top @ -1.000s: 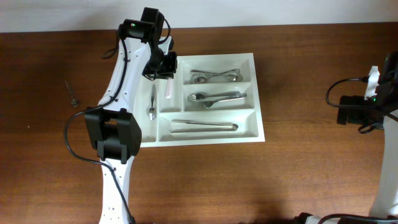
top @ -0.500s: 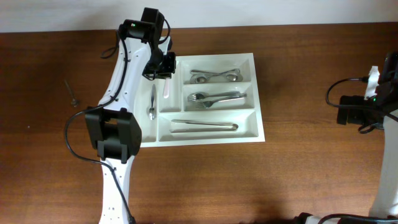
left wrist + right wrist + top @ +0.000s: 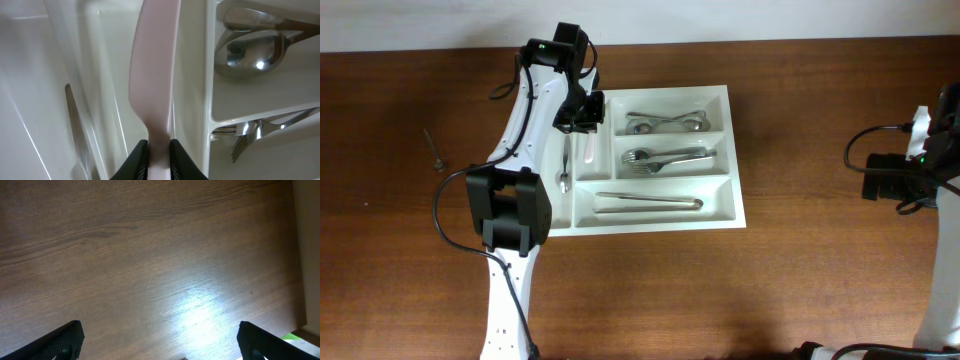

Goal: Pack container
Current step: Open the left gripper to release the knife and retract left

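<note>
While left jaws clamp a pale utensil (image 3: pixel 152 75), container (image 3: pixel 720 216) directly beneath, right jaws wide apart.

The container (image 3: pixel 718 213) is white, the knife (image 3: pixel 154 65) pale pink, the spoon (image 3: pixel 245 55) silver, the table (image 3: pixel 150 265) brown wood grain

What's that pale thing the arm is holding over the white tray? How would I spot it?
Find the big white tray mid-table. At its end under the left arm are two narrow slots; the left end effector pinches a flat utensil in the slot nearest the long compartments. Its neighbours are shiny metal; this one is matte pale pink.
</note>
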